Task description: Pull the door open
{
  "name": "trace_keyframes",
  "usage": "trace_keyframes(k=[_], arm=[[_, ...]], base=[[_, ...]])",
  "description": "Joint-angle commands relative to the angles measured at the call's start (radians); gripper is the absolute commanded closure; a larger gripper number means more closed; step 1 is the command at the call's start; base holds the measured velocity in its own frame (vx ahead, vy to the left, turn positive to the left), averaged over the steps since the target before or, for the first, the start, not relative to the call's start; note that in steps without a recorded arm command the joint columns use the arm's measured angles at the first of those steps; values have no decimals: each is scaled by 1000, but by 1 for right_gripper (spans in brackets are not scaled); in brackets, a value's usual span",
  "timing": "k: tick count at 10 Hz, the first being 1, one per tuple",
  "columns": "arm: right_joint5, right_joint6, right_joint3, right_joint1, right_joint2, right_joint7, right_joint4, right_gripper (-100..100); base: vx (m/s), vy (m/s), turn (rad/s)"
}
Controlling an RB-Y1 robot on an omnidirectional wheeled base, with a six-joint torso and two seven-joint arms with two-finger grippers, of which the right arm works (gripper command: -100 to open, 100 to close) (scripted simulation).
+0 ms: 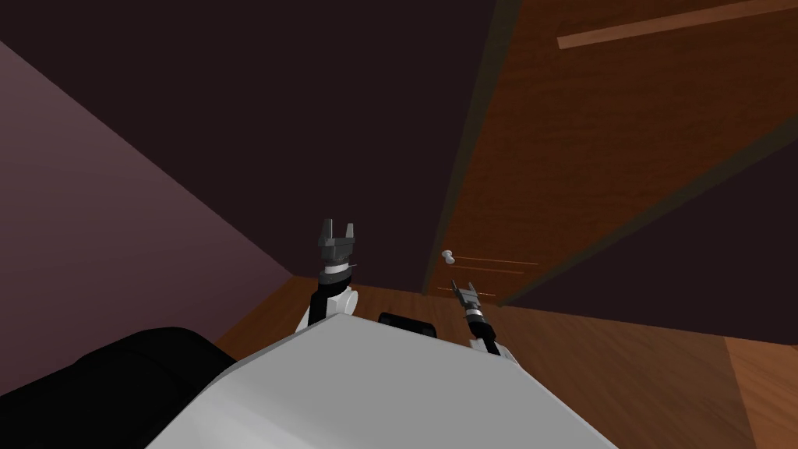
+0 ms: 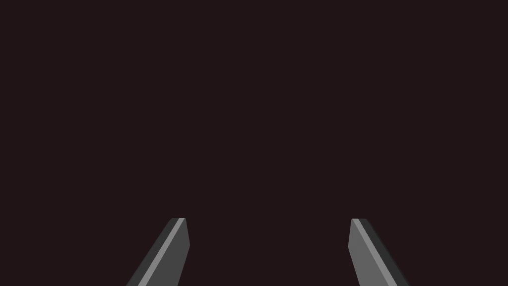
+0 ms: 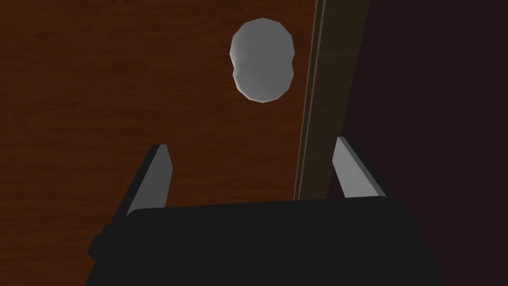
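The brown wooden door [image 1: 592, 156] stands ahead on my right, with a small pale grey knob [image 1: 447, 256] near its edge by the dark frame strip [image 1: 467, 140]. My right gripper [image 1: 466, 290] is just short of the knob and below it, open and holding nothing. In the right wrist view the knob [image 3: 262, 59] lies beyond the gripper [image 3: 251, 144], apart from both fingers, with the door panel [image 3: 99, 99] behind and the frame strip [image 3: 317, 99] beside it. My left gripper [image 1: 337, 228] is raised before the dark wall, open [image 2: 268, 219] and holding nothing.
A dark wall [image 1: 312, 117] runs left of the door and a mauve wall [image 1: 93, 234] closes the left side. Another dark wall [image 1: 701, 257] stands right of the door. Wooden floor [image 1: 623, 366] lies below. A black bulky shape [image 1: 101, 390] sits at my lower left.
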Motion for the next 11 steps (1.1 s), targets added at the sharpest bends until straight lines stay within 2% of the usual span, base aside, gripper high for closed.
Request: trace_keyframes(k=[1,4,7,10,11], arm=[[-29,7,4,2,-2,23,6,-100],[-96,15,15,-11,-5,72,32,-100],[-161,22,35,-40,2,122,54,-100],[-196,24,65,-90,26,154,55,-100],[-190,29,61,-76,24,148,47,-100]], base=[[19,-17,64],[35,-30,89],[78,-69,107],[167,-108,141],[67,-35,24]])
